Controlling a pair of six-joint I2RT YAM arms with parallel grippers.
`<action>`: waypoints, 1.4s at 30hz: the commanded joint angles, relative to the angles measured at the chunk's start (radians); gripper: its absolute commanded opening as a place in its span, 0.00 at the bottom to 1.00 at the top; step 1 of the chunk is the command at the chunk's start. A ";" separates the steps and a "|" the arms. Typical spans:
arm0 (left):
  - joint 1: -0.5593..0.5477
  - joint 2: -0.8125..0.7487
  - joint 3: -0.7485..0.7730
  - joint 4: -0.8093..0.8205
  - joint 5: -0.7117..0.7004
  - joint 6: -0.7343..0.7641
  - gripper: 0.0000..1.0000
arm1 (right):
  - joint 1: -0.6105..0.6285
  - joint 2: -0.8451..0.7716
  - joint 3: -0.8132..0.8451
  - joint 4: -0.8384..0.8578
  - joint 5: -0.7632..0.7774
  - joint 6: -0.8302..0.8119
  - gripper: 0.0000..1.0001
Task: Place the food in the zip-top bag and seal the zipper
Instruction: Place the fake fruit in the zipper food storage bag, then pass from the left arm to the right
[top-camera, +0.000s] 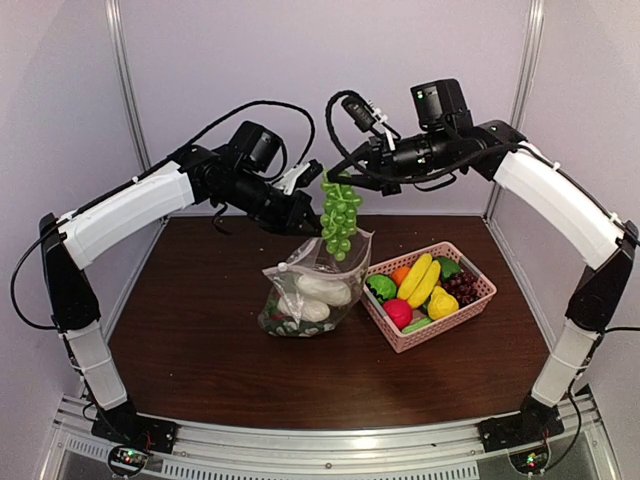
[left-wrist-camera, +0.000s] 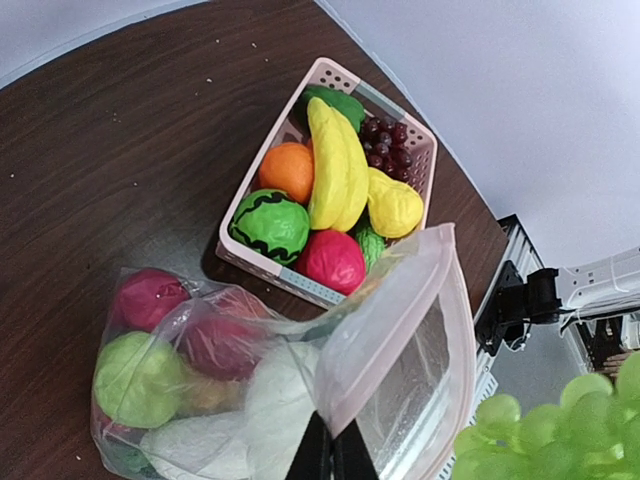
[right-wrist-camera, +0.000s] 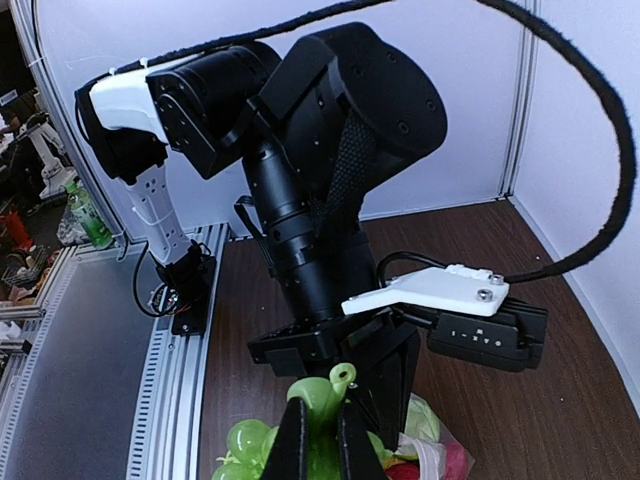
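Note:
The zip-top bag (top-camera: 308, 290) stands on the table, holding red round pieces (left-wrist-camera: 150, 297), a green apple (left-wrist-camera: 135, 378) and white cabbage-like pieces (left-wrist-camera: 280, 400). My left gripper (left-wrist-camera: 334, 418) is shut on the bag's mouth edge, lifting the pale zipper strip (left-wrist-camera: 390, 330) so the mouth gapes. A bunch of green grapes (top-camera: 340, 218) dangles by its stem from my shut right gripper (right-wrist-camera: 321, 402) directly above the open mouth, its lowest grapes at rim height. In the top view the left gripper (top-camera: 303, 222) is just left of the grapes and the right gripper (top-camera: 330, 178) above them.
A pink lattice basket (top-camera: 478, 283) stands right of the bag, holding bananas (top-camera: 420, 280), an orange (left-wrist-camera: 288, 170), a watermelon-patterned ball (left-wrist-camera: 268, 225), a red piece (left-wrist-camera: 332, 262), dark grapes (left-wrist-camera: 385, 142) and a yellow piece (left-wrist-camera: 393, 205). White walls enclose the brown table (top-camera: 190, 330).

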 joint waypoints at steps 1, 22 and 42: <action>0.008 -0.033 0.031 0.046 0.048 -0.011 0.00 | 0.017 -0.010 -0.042 0.030 0.066 -0.084 0.00; 0.022 -0.082 0.007 0.032 0.088 0.003 0.00 | 0.033 -0.168 -0.215 -0.063 0.423 -0.251 0.79; 0.018 -0.173 -0.060 0.056 0.015 0.115 0.31 | 0.048 0.000 -0.123 -0.240 0.393 -0.244 0.01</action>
